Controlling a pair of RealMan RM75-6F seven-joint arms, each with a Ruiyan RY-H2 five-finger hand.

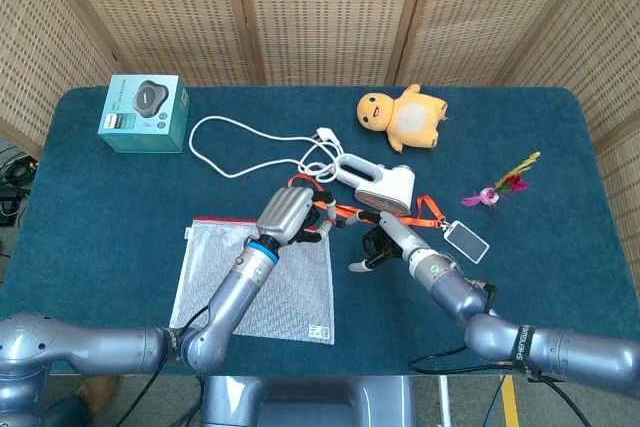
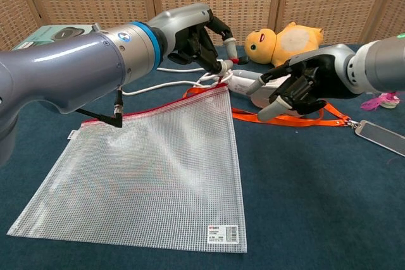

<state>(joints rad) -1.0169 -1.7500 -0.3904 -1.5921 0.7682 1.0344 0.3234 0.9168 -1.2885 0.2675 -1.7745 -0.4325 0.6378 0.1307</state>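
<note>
Mesh zip pouch (image 2: 152,175): top edge raised off table (image 1: 120,197), red top corner pinched and lifted by left hand (image 2: 202,39), likely to reposition it. Right hand (image 2: 297,90): fingers loosely curled, empty, above orange lanyard (image 2: 297,120), beside white handheld device (image 2: 278,93).

Blue table (image 1: 120,187) with box (image 1: 145,113), plush duck (image 1: 403,116), cable (image 1: 235,137), flower (image 1: 501,187).
</note>
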